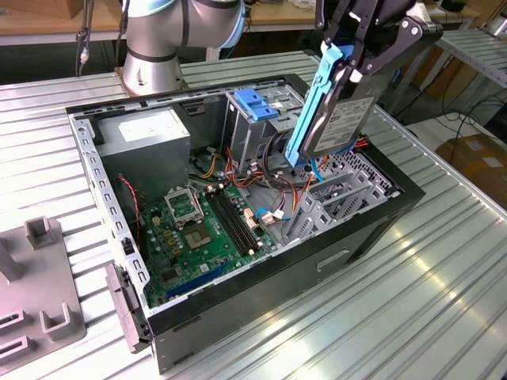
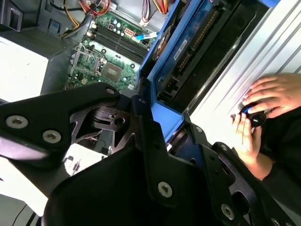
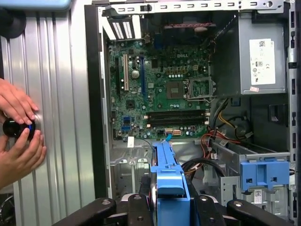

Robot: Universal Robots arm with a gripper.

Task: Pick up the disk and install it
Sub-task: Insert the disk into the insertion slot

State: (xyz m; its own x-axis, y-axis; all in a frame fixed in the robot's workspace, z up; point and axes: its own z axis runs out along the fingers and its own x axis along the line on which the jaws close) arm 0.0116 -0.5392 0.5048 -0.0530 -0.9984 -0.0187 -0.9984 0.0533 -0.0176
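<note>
The disk (image 1: 337, 119), a flat grey drive with a bright blue carrier rail (image 1: 311, 111), hangs on edge and tilted over the open computer case (image 1: 372, 237). It sits above the cables near the drive cage (image 1: 252, 127). My gripper (image 1: 352, 57) is shut on its upper end. In the first wrist view the blue rail (image 3: 167, 172) runs out from between my black fingers (image 3: 134, 205), pointing into the case. In the second wrist view the disk (image 2: 193, 52) sits clamped in my gripper (image 2: 167, 127).
The case holds a green motherboard (image 1: 198, 229), a grey power supply box (image 1: 146, 138) and a blue latch (image 1: 255, 103) on top of the cage. A person's hands (image 3: 19, 127) rest on a black knob on the ribbed table beside the case. A grey fixture (image 1: 40, 309) lies at the exterior view's left.
</note>
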